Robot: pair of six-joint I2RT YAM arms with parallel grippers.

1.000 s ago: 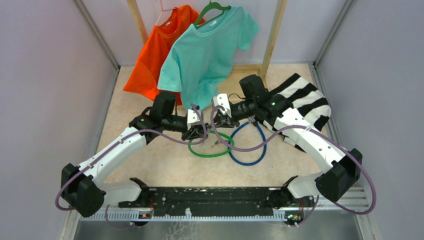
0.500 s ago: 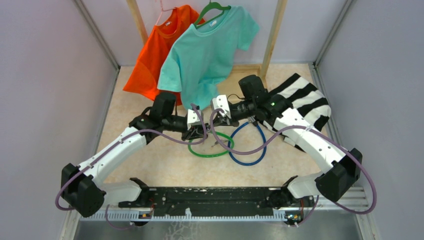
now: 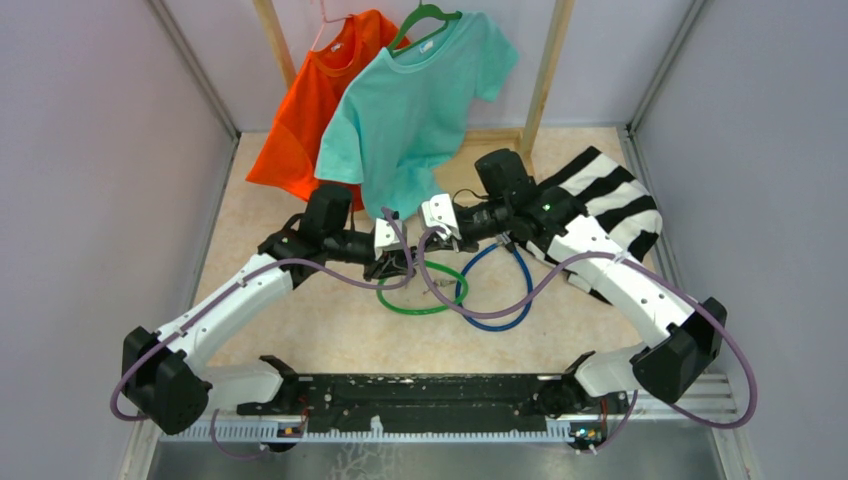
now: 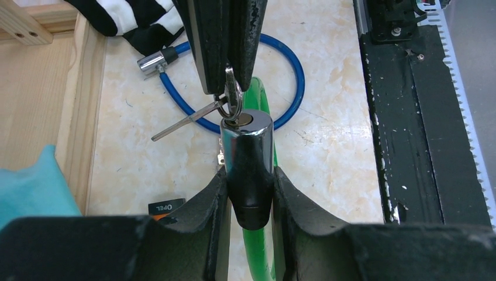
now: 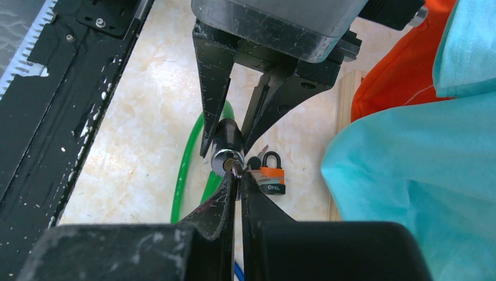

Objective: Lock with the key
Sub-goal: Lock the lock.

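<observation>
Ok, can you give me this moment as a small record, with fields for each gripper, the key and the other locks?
left gripper: closed on chrome lock cylinder of green cable
right gripper: shut on key at the cylinder's keyhole
spare key: hangs free from the ring
blue cable lock: lies on table, untouched
orange padlock: on table, untouched
</observation>
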